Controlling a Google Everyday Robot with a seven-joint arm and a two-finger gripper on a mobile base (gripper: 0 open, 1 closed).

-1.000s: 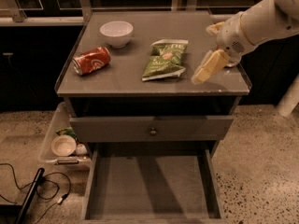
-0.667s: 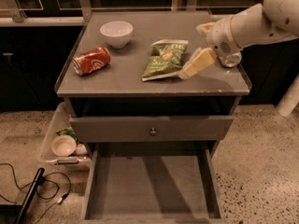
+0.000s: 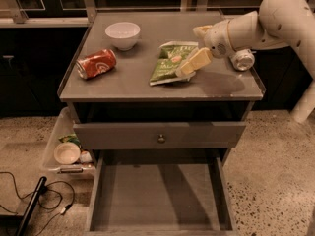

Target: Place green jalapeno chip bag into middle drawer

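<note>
Showed the gripper [image 3: 191, 50] above the worktop [image 3: 123, 85], right of centre, with the arm [image 3: 275, 21] reaching in over the right edge. Showed the fingers [image 3: 195, 61] apart: one slanted down over the right edge of the green jalapeno chip bag [image 3: 169, 64], the other higher, toward the back edge. Could not tell whether the lower finger touched the foil. Found the bag lying flat near the middle of the worktop, long axis running front to back, set back from the front edge by a strip of bare surface. Recorded a red soda can [image 3: 96, 63] on its side toward the left edge and a white bowl [image 3: 122, 34] toward the back left corner, both well apart from the bag. Placed a silver can [image 3: 242, 59] near the right edge, just beside the wrist. Showed, below the front edge, a drawer front with a knob [image 3: 158, 134], and beneath it the middle drawer [image 3: 157, 200] pulled out, floor exposed between low side walls.
</note>
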